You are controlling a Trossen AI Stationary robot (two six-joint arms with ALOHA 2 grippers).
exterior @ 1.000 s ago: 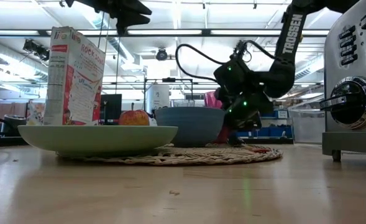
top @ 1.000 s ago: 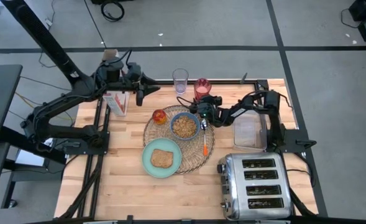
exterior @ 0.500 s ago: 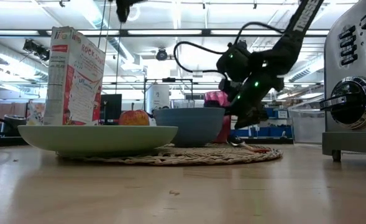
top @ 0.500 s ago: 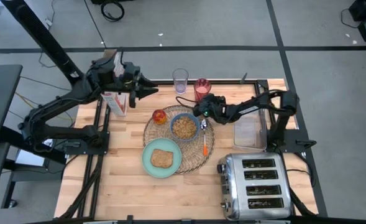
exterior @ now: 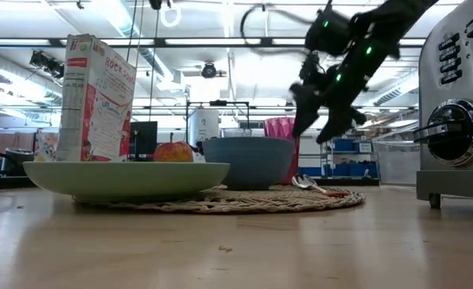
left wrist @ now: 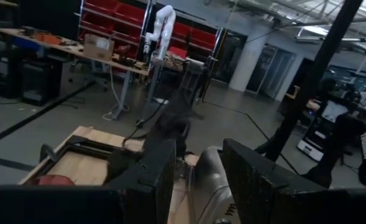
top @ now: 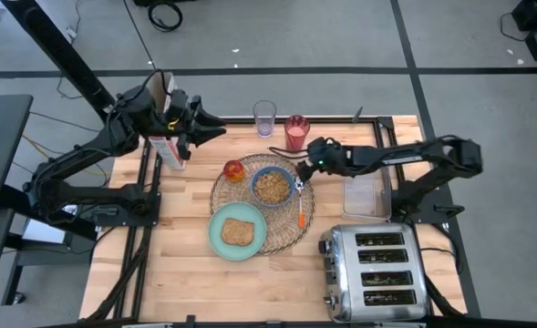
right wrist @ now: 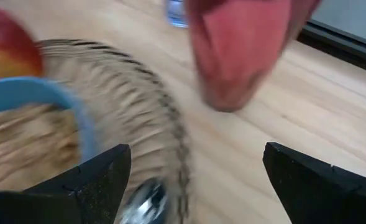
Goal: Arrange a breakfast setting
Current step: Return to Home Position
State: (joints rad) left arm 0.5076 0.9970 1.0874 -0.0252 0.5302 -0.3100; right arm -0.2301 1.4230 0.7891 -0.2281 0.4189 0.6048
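Fingers of the right gripper (right wrist: 195,152) stand wide apart with nothing between them. It hovers above the worktop between the small blue bowl (top: 253,182) and the glass of pink drink (top: 295,133), touching neither. The left gripper (left wrist: 198,152), only partly open and empty, hangs high near the worktop's far left corner, close to a cereal box (top: 170,150).

The breakfast setting looks complete. The round woven wicker placemat (top: 219,196) lies mid-worktop and carries the bowl, the red-yellow apple (top: 234,170) and the orange-handled spoon (top: 301,214). The mint-green plate (top: 215,232) with the toast slice (top: 238,232) overlaps its near rim. The pink glass stands off the mat by the far edge, beside a clear glass (top: 264,118). A toaster (top: 375,271) fills the near right corner.

What remains seems to be the retreat to rest. The right arm would do best to rise before drawing back toward the right edge, so that neither finger clips the glass or the bowl's rim. The left arm should mind the box top.
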